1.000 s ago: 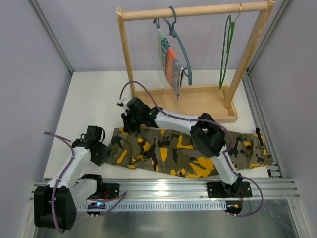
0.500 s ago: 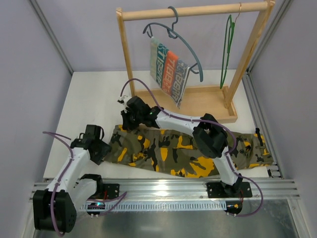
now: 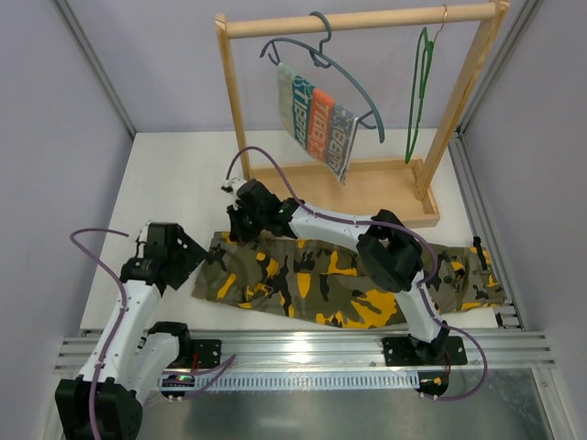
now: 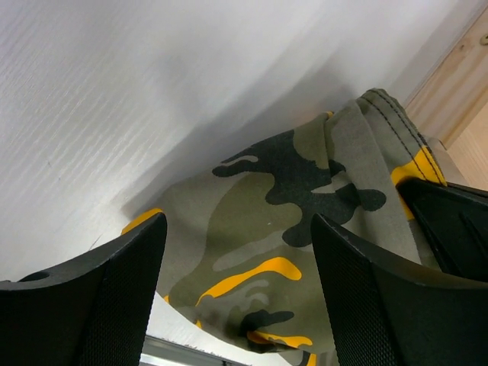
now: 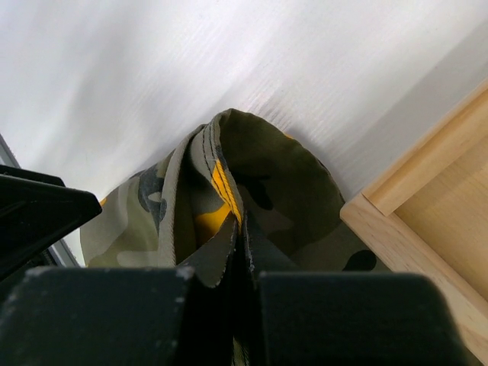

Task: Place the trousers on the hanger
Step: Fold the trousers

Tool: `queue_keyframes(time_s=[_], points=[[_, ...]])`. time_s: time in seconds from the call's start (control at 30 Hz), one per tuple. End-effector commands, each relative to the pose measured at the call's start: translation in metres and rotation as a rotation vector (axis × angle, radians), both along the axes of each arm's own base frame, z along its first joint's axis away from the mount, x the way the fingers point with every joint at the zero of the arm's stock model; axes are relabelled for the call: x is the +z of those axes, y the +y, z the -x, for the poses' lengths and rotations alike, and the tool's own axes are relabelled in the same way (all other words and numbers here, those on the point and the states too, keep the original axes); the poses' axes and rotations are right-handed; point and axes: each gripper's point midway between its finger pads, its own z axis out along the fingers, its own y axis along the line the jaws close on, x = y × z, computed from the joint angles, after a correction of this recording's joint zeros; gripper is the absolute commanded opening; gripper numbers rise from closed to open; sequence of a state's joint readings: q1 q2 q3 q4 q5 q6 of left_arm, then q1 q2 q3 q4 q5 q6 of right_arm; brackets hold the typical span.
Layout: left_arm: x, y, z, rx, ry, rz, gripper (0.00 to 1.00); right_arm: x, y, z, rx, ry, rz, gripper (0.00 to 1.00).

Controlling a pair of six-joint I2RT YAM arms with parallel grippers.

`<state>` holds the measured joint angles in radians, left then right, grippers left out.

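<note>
The camouflage trousers (image 3: 312, 280) lie lengthwise across the near half of the table. My right gripper (image 3: 237, 231) is at their far left corner, shut on a raised fold of the fabric (image 5: 229, 152); in the right wrist view the cloth runs between the closed fingers of the right gripper (image 5: 242, 263). My left gripper (image 3: 188, 259) is at the trousers' left end with its jaws wide apart. In the left wrist view the left gripper (image 4: 238, 286) hovers over the camouflage cloth (image 4: 305, 191) and holds nothing. The thin green hanger (image 3: 420, 92) hangs bare on the rack's right side.
A wooden rack (image 3: 367, 188) stands at the back, its base just beyond the trousers. A blue-grey hanger with a striped cloth (image 3: 316, 119) hangs on its left part. The rack's base edge (image 5: 427, 221) is close beside my right gripper. A metal rail runs along the near table edge.
My left gripper has opened and risen above the trousers' end. The striped cloth on its hanger has swung round. The right gripper has kept its grip.
</note>
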<state>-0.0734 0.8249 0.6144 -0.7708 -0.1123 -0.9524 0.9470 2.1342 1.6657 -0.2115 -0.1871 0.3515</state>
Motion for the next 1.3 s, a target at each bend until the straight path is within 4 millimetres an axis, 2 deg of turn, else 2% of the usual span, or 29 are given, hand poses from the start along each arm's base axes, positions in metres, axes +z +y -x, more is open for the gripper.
queue_keyframes(time_s=[0.0,0.03,0.1,0.13,0.2,0.27,0.37,0.4,0.43,0.57,0.6,0.67,0.7,0.83,0.97,1.07,1.17,1.23,1.27], points=[[0.003,-0.005,-0.014,-0.06,-0.065,0.0,0.75,0.045,0.002,-0.008,-0.008,-0.061,-0.097,0.04],[-0.013,-0.007,-0.009,-0.063,-0.032,0.014,0.75,0.046,0.002,-0.008,-0.008,-0.059,-0.102,0.04],[-0.024,-0.015,-0.009,-0.083,-0.021,0.055,0.72,0.042,0.0,-0.01,-0.01,-0.048,-0.103,0.04],[-0.039,-0.018,-0.002,-0.079,0.01,0.075,0.7,0.041,0.001,-0.009,-0.008,-0.044,-0.102,0.04],[-0.046,-0.025,-0.001,-0.089,0.015,0.115,0.67,0.04,-0.001,-0.01,-0.01,-0.041,-0.099,0.04],[-0.053,-0.021,0.004,-0.071,0.029,0.1,0.66,0.04,-0.003,-0.01,-0.011,-0.043,-0.1,0.04],[-0.06,-0.011,0.012,-0.008,0.057,0.064,0.5,0.036,-0.008,-0.015,-0.043,-0.034,-0.093,0.04],[-0.06,-0.009,0.011,0.009,0.055,0.062,0.4,0.04,-0.01,-0.017,-0.056,-0.036,-0.099,0.04],[-0.063,-0.006,0.016,0.027,0.079,0.051,0.36,0.04,-0.013,-0.021,-0.077,-0.038,-0.097,0.04],[-0.07,-0.006,0.02,0.029,0.136,0.05,0.24,0.051,-0.02,-0.026,-0.135,-0.055,-0.119,0.04],[-0.068,-0.007,0.018,0.024,0.135,0.052,0.22,0.053,-0.02,-0.025,-0.128,-0.055,-0.125,0.09],[-0.072,-0.008,0.019,0.014,0.157,0.054,0.2,0.058,-0.016,-0.021,-0.091,-0.057,-0.135,0.21],[-0.072,-0.009,0.019,0.01,0.164,0.054,0.18,0.057,-0.017,-0.019,-0.08,-0.054,-0.128,0.32],[-0.071,-0.009,0.018,0.009,0.153,0.056,0.14,0.069,-0.014,-0.008,0.009,-0.076,-0.148,0.42],[-0.069,-0.01,0.018,0.01,0.14,0.062,0.14,0.085,-0.01,-0.001,0.082,-0.106,-0.162,0.44],[-0.069,-0.011,0.017,0.007,0.134,0.066,0.14,0.087,-0.002,0.007,0.136,-0.112,-0.161,0.44],[-0.07,-0.012,0.018,0.007,0.142,0.072,0.14,0.084,0.01,0.017,0.196,-0.106,-0.16,0.44],[-0.07,-0.012,0.018,0.005,0.138,0.075,0.14,0.073,0.019,0.026,0.236,-0.088,-0.144,0.44],[-0.07,-0.012,0.018,0.007,0.138,0.076,0.14,0.076,0.023,0.027,0.245,-0.088,-0.144,0.43]])
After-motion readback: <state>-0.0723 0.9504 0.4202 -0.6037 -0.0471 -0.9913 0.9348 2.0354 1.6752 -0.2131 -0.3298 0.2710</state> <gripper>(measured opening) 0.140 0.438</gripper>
